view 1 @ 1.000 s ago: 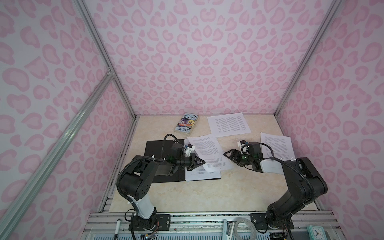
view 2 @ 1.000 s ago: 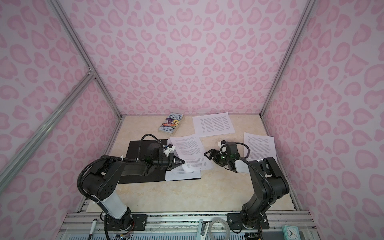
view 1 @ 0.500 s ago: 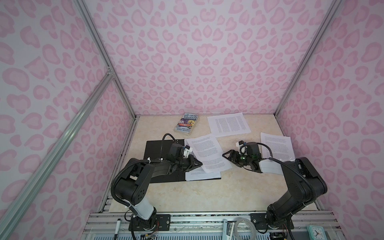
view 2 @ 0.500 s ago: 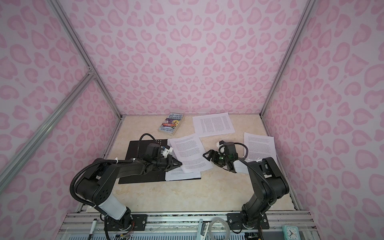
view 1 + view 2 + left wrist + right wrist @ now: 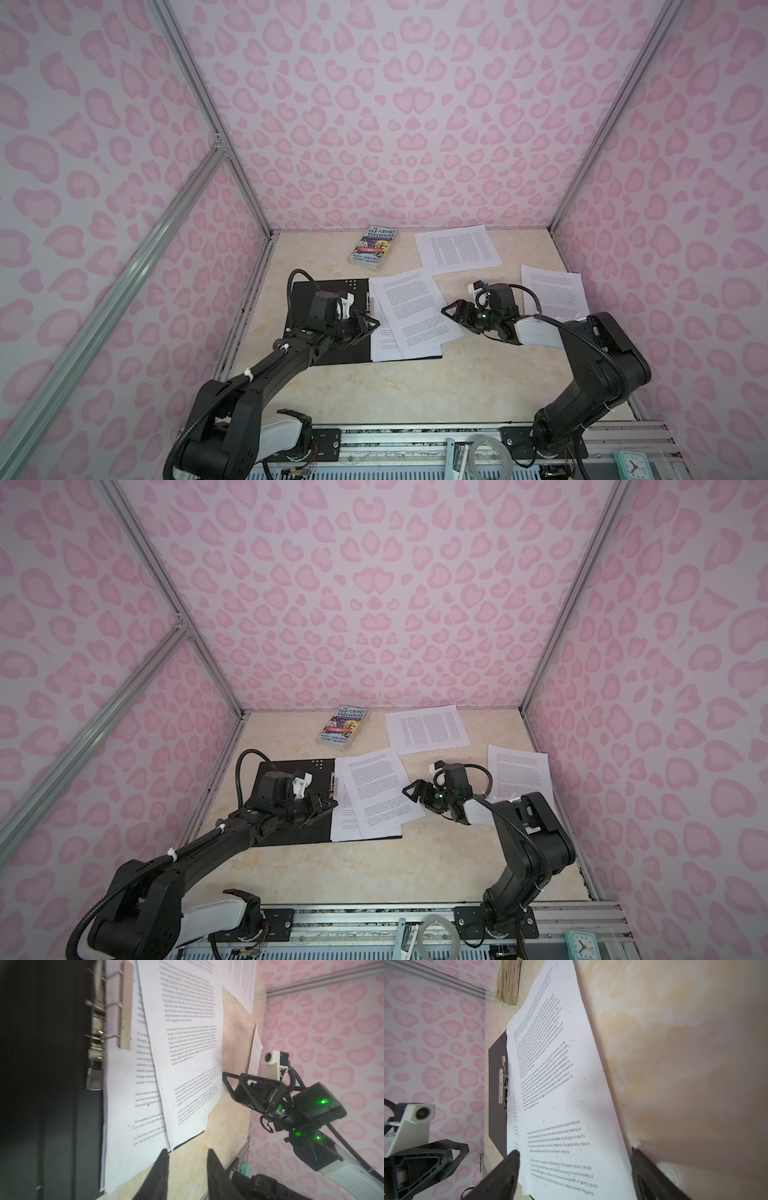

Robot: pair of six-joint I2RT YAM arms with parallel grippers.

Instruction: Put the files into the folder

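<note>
Showing the folder (image 5: 357,351) lying open and flat on the table (image 5: 415,395), black inside up, left of centre in both top views. Files (image 5: 384,347): a stack of printed sheets rests on the folder's right half, beside the metal spine clip (image 5: 502,1084). The top sheet (image 5: 411,307) lies skewed and overhangs the folder's right edge onto the table. Two more sheets lie apart from the folder: a far sheet (image 5: 457,249) near the back wall and a side sheet (image 5: 555,291) near the right wall.

The left gripper (image 5: 374,324) hangs above the folder's bare left half, tips pointing at the stack's left edge. Seen from its own wrist, the left gripper (image 5: 188,1159) has its fingers partly parted with nothing between them.

The right gripper (image 5: 446,309) sits low over the table on the opposite side of the stack, tips at the top sheet's right edge. From its own wrist, the right gripper (image 5: 574,1151) has its fingers spread wide and grips nothing; whether a tip touches the paper cannot be told.

A paperback book (image 5: 374,245) lies at the back, left of the far sheet.
</note>
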